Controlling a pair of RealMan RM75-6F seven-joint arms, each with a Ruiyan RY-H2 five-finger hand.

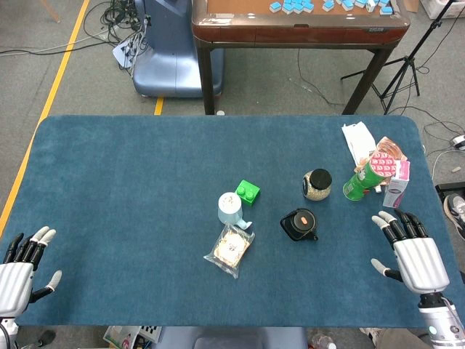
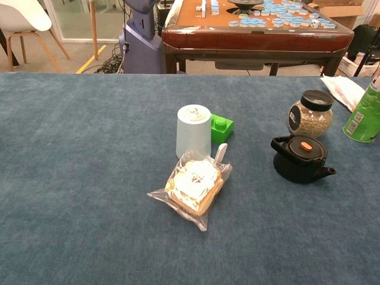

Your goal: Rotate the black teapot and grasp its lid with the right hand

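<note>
From the head view, nothing looks started: the right hand hovers above the table's near right edge, fingers spread, holding nothing, well apart from the teapot right of centre. The left hand hovers empty at the near left, fingers apart. In the chest view neither hand shows; the teapot sits lid on, spout pointing right. Next, I judge, the right hand must reach left to turn it.

Worktop: dark blue felt-like cover, rounded corners. Floor: grey carpet, yellow tape line at left. Behind the worktop: dark wooden mahjong table carrying blue tiles; blue-grey machine base with tangled cables beside it; black tripod stand at right. Chest view: white moulded chair far left.
</note>
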